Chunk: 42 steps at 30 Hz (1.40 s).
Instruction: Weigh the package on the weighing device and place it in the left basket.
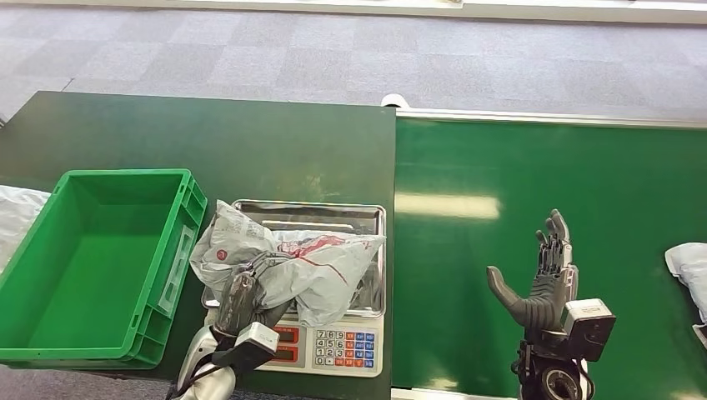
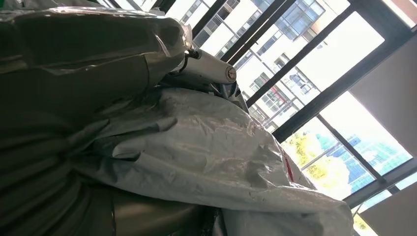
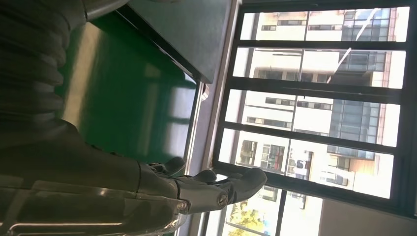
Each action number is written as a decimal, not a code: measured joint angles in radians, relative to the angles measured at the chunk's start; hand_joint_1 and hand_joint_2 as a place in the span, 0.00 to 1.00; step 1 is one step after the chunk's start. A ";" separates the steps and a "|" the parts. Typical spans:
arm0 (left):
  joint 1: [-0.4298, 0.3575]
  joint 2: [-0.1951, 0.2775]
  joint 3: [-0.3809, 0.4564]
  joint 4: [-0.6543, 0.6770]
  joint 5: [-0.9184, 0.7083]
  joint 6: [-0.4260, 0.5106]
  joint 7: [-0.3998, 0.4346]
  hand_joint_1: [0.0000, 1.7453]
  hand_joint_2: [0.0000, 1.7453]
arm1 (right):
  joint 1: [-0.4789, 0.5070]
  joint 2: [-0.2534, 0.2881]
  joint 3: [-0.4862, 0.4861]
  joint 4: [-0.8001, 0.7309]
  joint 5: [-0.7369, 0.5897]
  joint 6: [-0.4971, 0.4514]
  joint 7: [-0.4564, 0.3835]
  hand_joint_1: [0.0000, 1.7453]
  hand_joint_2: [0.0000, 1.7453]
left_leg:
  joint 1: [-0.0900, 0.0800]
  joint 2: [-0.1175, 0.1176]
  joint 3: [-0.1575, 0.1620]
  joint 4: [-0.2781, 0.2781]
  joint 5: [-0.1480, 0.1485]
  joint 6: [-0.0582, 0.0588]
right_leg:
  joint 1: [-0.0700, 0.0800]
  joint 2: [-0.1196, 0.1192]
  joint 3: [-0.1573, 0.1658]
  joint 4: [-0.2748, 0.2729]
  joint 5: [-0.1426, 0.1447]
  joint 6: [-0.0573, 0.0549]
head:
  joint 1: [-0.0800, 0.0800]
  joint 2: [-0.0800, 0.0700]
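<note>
Package above the scale, basket not yet filled
The left hand seemingly gripped the package at lower centre; green basket stood empty; right hand was spread, holding nothing

You're at a parcel-sorting station: a green conveyor belt, a keypad scale, a green crate, grey carpet tiles, tall windows

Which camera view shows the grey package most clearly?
The head view: the whole package is above the scale tray, gripped by the left robot hand. The left wrist view shows its crumpled plastic close up. The right wrist view shows green surface and windows.
</note>
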 joint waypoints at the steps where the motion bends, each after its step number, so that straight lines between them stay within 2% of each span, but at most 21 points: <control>1: 0.001 0.004 -0.007 -0.014 0.041 0.038 -0.006 1.00 1.00 | 0.000 0.000 0.000 0.000 -0.002 -0.001 0.000 0.00 1.00 | 0.000 0.000 0.000 0.000 0.000 0.000 | 0.000 0.000 0.000 0.000 0.000 0.000 | 0.000 0.000; 5: 0.000 0.030 -0.041 -0.104 0.167 0.187 -0.020 1.00 1.00 | -0.001 0.000 0.000 0.001 -0.013 -0.009 -0.003 0.00 1.00 | 0.000 0.000 -0.001 0.000 0.000 0.000 | 0.000 0.000 -0.001 0.000 0.000 0.000 | 0.000 0.000; 10: 0.009 0.033 -0.011 -0.266 0.154 0.215 -0.024 1.00 1.00 | 0.001 0.000 0.001 0.001 -0.026 -0.019 -0.004 0.00 1.00 | 0.000 0.000 -0.002 0.000 0.000 0.000 | 0.000 0.001 -0.001 0.000 0.000 0.000 | 0.000 0.000; 14: 0.021 0.014 0.067 -0.388 0.105 0.215 -0.024 1.00 1.00 | 0.007 0.000 0.001 0.001 -0.031 -0.027 -0.007 0.00 1.00 | 0.000 0.000 -0.002 0.000 0.000 0.000 | 0.000 0.001 -0.002 0.000 0.000 0.000 | 0.000 0.000; 18: 0.033 -0.027 0.189 -0.510 -0.040 0.215 -0.025 1.00 1.00 | 0.016 -0.002 0.002 0.001 -0.033 -0.029 -0.009 0.00 1.00 | 0.000 0.000 -0.002 0.000 0.000 0.000 | 0.000 0.001 -0.002 0.000 0.000 0.000 | 0.000 0.000; 20: 0.036 -0.046 0.246 -0.558 -0.060 0.215 -0.026 1.00 1.00 | 0.022 -0.004 0.002 0.000 -0.033 -0.029 -0.010 0.00 1.00 | 0.000 0.000 -0.002 0.000 0.000 0.000 | 0.000 0.001 -0.002 0.000 0.000 0.000 | 0.000 0.000; 28: 0.055 -0.078 0.332 -0.643 -0.018 0.215 -0.026 1.00 1.00 | 0.036 -0.008 0.003 0.000 -0.033 -0.029 -0.011 0.00 1.00 | 0.000 0.000 -0.002 0.000 0.000 0.000 | 0.000 0.001 -0.002 0.000 0.000 0.000 | 0.000 0.000; 33: 0.051 -0.106 0.405 -0.702 -0.115 0.215 -0.026 1.00 1.00 | 0.036 -0.012 0.010 0.000 -0.033 -0.029 -0.011 0.00 1.00 | 0.000 0.000 -0.002 0.000 0.000 0.000 | 0.000 0.001 -0.002 0.000 0.000 0.000 | 0.000 0.000; 39: 0.049 -0.122 0.444 -0.730 -0.125 0.215 -0.026 1.00 1.00 | 0.036 -0.014 0.011 0.000 -0.033 -0.029 -0.011 0.00 1.00 | 0.000 0.000 -0.002 0.000 0.000 0.000 | 0.000 0.001 -0.002 0.000 0.000 0.000 | 0.000 0.000; 42: 0.045 -0.132 0.468 -0.741 -0.227 0.215 -0.026 1.00 1.00 | 0.036 -0.015 0.012 0.000 -0.033 -0.029 -0.011 0.00 1.00 | 0.000 0.000 -0.002 0.000 0.000 0.000 | 0.000 0.001 -0.002 0.000 0.000 0.000 | 0.000 0.000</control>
